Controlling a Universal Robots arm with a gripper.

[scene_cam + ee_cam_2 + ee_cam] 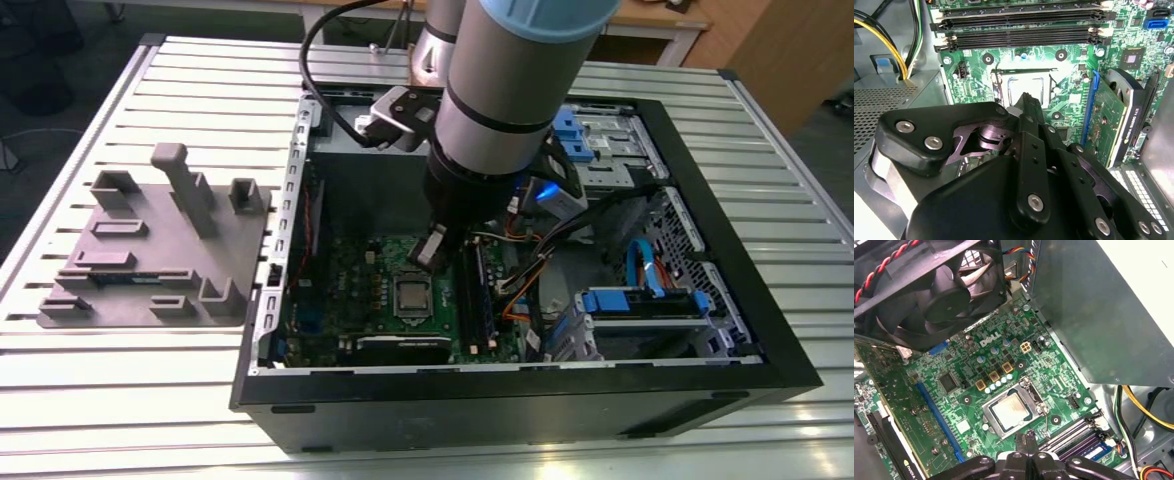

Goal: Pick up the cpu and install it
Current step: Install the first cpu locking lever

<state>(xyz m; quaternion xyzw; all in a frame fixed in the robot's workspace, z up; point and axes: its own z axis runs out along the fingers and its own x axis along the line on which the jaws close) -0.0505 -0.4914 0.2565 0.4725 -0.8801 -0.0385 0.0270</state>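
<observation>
We hover our gripper (1027,440), seemingly clenched and empty, above the seated cpu (1010,412), a light, stiff, fragile chip best gripped by its edges.

A dull silver-grey cpu (1010,411) is seen on the green motherboard (979,385), beside which yellow and black cables (1134,407) are run.

White lettering sits on the green motherboard (1019,365), just beside the black fan (949,295). More white print runs along the graphics card (1135,125) in the second wrist view. Nothing else is legible.
</observation>
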